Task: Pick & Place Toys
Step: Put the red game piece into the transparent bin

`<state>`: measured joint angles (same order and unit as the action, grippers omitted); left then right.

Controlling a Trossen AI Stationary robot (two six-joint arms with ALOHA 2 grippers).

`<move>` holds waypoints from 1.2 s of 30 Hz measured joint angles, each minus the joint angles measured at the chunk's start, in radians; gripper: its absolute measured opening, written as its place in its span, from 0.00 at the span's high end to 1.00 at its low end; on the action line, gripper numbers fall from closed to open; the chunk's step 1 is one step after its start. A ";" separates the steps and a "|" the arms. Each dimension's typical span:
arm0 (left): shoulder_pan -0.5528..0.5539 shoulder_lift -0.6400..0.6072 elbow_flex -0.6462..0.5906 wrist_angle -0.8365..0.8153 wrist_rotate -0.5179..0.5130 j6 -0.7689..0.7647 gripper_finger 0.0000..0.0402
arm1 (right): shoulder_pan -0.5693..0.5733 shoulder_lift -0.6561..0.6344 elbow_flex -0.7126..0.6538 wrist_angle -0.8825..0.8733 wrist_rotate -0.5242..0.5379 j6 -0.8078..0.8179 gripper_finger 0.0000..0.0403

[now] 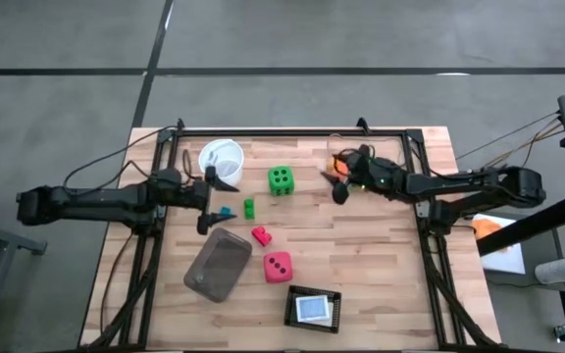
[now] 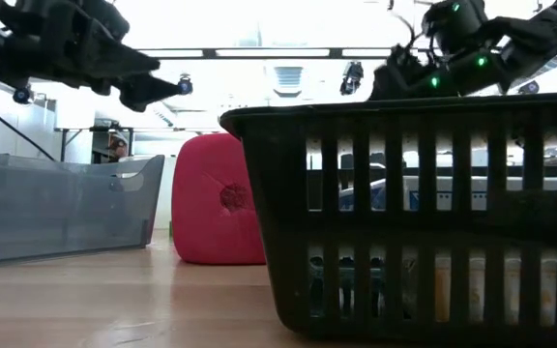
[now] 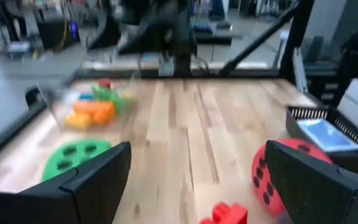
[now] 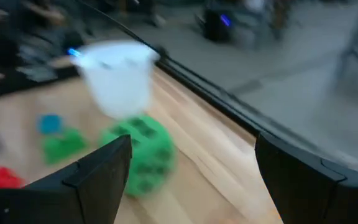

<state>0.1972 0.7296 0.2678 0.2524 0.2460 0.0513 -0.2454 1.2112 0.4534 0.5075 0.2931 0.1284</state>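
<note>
I've got the right gripper (image 1: 339, 181) up near the far edge of the table, and its fingers (image 4: 98, 180) stand wide apart with nothing between them. Just beside those fingers, on the far side, I can see a clear cup (image 1: 337, 157) with orange, yellow and green bricks (image 3: 92, 111) piled in it. Ahead of the right fingers sits the green die (image 4: 143, 152), dots facing up, and past it the white cup (image 4: 117, 78); neither touches the gripper. A small green brick (image 4: 64, 146), a blue brick (image 4: 50, 123) and a corner of a red brick (image 4: 2, 178) lie further out in that direction.

My left gripper (image 1: 207, 201) is also spread wide, empty, hanging above the boards. The white cup sits just beyond one of its fingertips, and the blue brick lies just in front of the fingers on the wood. From that wrist I see the green die off one finger (image 3: 86, 180) and the pink-red die (image 3: 272, 174) tucked against the other, with the red brick (image 3: 224, 213) on the boards between them, nearer the pink-red die.

The clear plastic box (image 1: 218, 265) lies beside the pink-red die, apart from it, and the black basket (image 1: 314, 308) sits at the near edge, well clear of both sets of fingers.
</note>
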 joint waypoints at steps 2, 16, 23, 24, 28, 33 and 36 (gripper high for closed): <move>-0.002 0.049 0.021 -0.032 -0.003 0.000 0.08 | 0.050 0.011 0.000 0.075 -0.003 -0.037 0.17; -0.011 0.546 0.361 -0.372 -0.091 0.104 0.08 | 0.188 0.028 -0.001 0.139 -0.002 -0.091 0.17; -0.052 0.738 0.548 -0.588 -0.124 0.229 0.08 | 0.201 0.028 -0.001 0.117 -0.001 -0.098 0.17; -0.059 0.756 0.568 -0.610 -0.124 0.249 0.08 | 0.202 0.028 -0.001 0.116 -0.001 -0.099 0.17; -0.093 0.806 0.622 -0.648 -0.124 0.317 0.08 | 0.207 0.028 -0.001 0.101 -0.002 -0.099 0.17; -0.135 0.846 0.656 -0.650 -0.127 0.362 0.08 | 0.213 0.028 -0.001 0.078 -0.003 -0.099 0.17; -0.158 0.870 0.668 -0.650 -0.147 0.367 0.08 | 0.215 0.028 -0.001 0.073 -0.003 -0.099 0.17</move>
<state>0.0396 1.5999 0.9358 -0.3976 0.0989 0.4179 -0.0307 1.2388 0.4522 0.5804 0.2905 0.0296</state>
